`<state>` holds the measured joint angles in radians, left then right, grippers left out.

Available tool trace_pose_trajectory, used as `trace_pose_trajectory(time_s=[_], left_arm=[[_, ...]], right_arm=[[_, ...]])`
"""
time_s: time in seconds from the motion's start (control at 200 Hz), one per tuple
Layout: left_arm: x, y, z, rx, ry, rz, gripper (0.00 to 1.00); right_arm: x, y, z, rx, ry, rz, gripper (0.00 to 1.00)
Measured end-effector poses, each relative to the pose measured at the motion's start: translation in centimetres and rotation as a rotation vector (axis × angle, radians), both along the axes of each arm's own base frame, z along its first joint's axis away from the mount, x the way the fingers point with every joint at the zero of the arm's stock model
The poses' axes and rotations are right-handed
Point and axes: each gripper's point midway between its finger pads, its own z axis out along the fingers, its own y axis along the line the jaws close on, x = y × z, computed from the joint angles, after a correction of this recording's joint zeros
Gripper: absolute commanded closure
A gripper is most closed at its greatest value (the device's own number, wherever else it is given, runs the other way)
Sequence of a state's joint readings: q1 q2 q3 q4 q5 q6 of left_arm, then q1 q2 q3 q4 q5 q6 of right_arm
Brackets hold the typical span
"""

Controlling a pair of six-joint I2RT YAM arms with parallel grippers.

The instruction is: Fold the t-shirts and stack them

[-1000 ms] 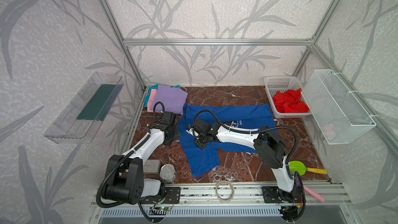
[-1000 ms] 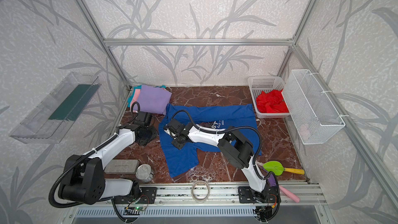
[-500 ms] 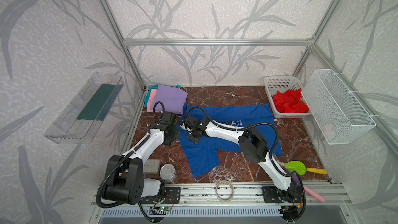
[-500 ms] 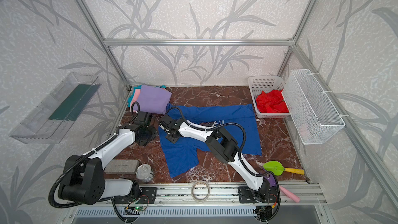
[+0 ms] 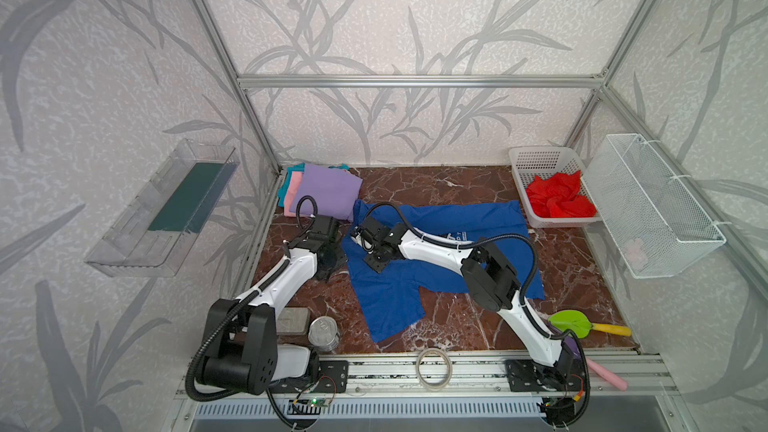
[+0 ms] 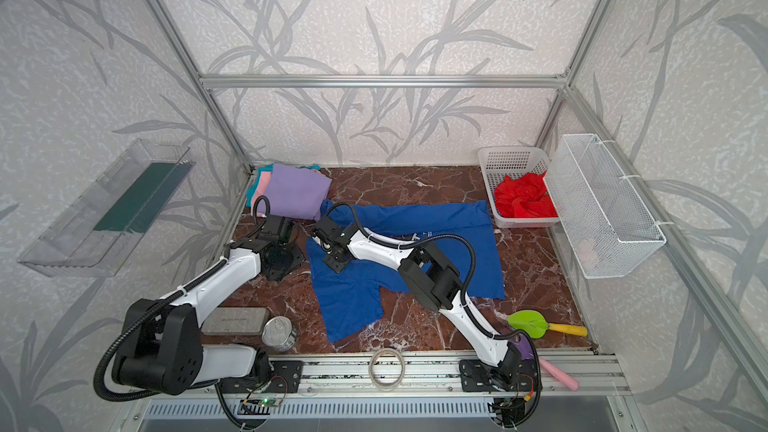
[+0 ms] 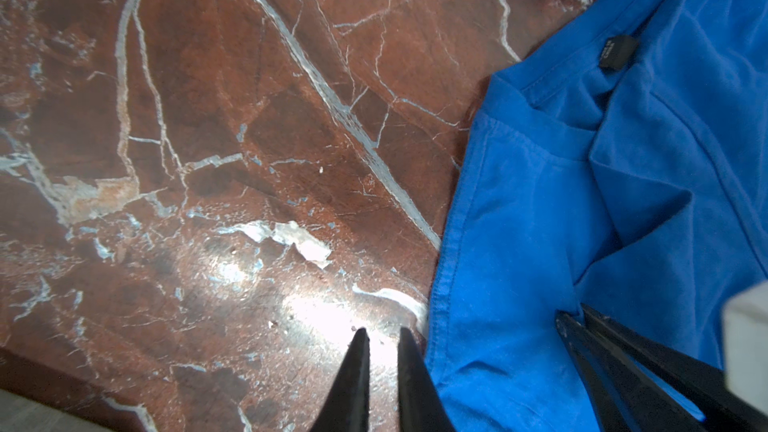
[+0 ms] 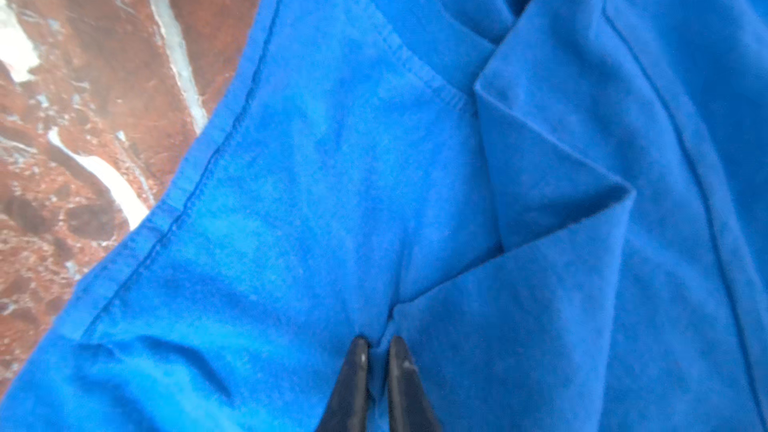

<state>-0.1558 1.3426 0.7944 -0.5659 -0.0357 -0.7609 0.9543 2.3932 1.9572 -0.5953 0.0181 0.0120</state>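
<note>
1. Blue t-shirt (image 5: 478,218): it lies spread on the counter (image 5: 436,184) at the centre of both top views, with the white lettering (image 5: 457,236) facing up. One sleeve reaches toward the lower centre of the frame. The collar end points to the left of the frame. In the left wrist view a black label (image 7: 617,51) shows inside the collar.

2. Right gripper (image 8: 378,340): the arm reaches across the shirt to its left part. The fingers pinch a raised fold of the blue cloth, and creases run out from the pinch.

3. Left gripper (image 7: 381,332): it stands over bare counter just beside the shirt's left hem. The fingers are nearly pressed together, with a narrow gap and nothing between them. One finger sits right at the hem; contact cannot be told.

4. Folded stack, upper left corner of the counter: the lavender t-shirt (image 5: 328,189) lies on top. The edges of the pink t-shirt (image 5: 293,192) and the teal t-shirt (image 5: 285,187) show on its left side. The blue shirt's upper left corner lies just beside the stack.

5. Red t-shirt (image 5: 557,201): it lies crumpled inside the white perforated basket (image 5: 536,160) at the upper right of the counter.

6. Front edge: a can (image 5: 324,332) and a grey case (image 5: 293,320) stand at the lower left, and a green scoop (image 5: 569,322) lies at the lower right.
</note>
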Motion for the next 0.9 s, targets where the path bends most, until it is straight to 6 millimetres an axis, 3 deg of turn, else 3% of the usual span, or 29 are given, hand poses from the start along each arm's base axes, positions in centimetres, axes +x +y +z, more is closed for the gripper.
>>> trace_pose_trajectory(time_s=[0.08, 0.165, 0.52, 0.81, 0.9], left_arm=[[-0.1, 0.0, 0.0, 0.0, 0.002, 0.0, 0.83], [-0.1, 0.0, 0.0, 0.0, 0.002, -0.001, 0.83], [0.0, -0.3, -0.2, -0.015, 0.001, -0.006, 0.83], [-1.1, -1.4, -4.3, -0.048, 0.106, -0.017, 0.84], [-0.8, -1.7, -4.7, -0.057, 0.105, -0.018, 0.84]], right_arm=[[-0.1, 0.0, 0.0, 0.011, 0.019, 0.003, 0.7], [-0.5, 0.1, 0.0, 0.02, 0.038, 0.009, 0.66], [-0.7, 0.1, 0.4, 0.064, 0.103, 0.001, 0.66], [-0.3, 0.0, 1.6, 0.1, 0.116, -0.018, 0.65], [-0.2, -0.2, 2.1, 0.103, 0.104, -0.022, 0.71]])
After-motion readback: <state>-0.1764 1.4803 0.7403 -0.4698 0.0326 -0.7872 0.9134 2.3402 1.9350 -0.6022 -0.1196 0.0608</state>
